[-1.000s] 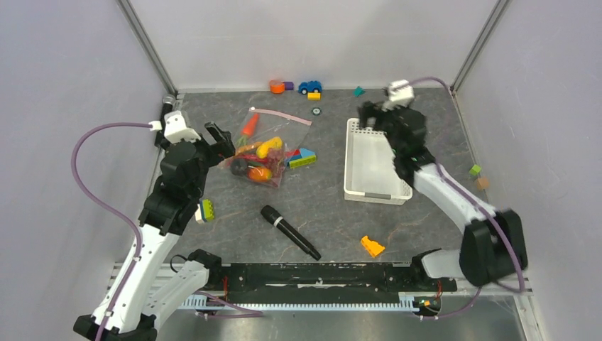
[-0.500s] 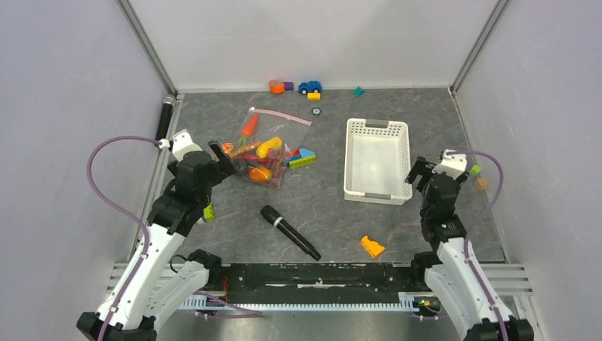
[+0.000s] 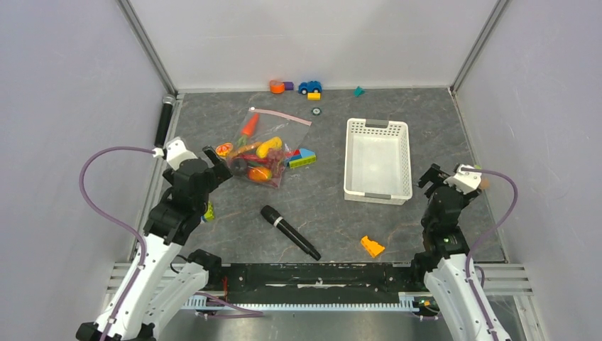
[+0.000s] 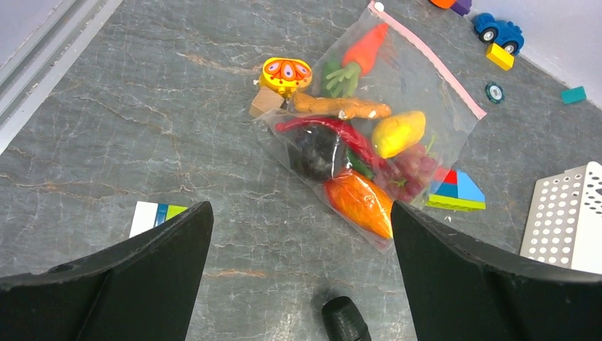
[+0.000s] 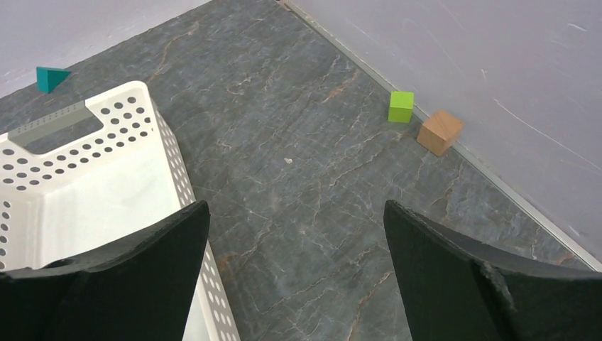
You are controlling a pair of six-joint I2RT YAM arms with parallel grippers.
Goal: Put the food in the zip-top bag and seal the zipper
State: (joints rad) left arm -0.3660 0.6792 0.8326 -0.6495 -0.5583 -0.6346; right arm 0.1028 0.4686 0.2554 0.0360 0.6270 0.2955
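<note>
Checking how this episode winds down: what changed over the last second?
The right gripper pulled back from over the white basket's far corner to the basket's right side, open and empty. The left gripper backed slightly away from the zip-top bag, also open. Bag, food, basket and microphone stayed put.

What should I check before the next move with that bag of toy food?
1. Food inside the zip-top bag: ok. The carrot, chili, yellow and orange-red pieces show through the plastic.
2. Zipper sealed: cannot tell. The pink strip lies flat.
3. Left gripper open and empty: ok. It is just short of the bag.
4. Right gripper open and empty: ok. It is beside the white basket.
5. Round patterned toy lying outside the bag: cannot tell whether it is food.
</note>
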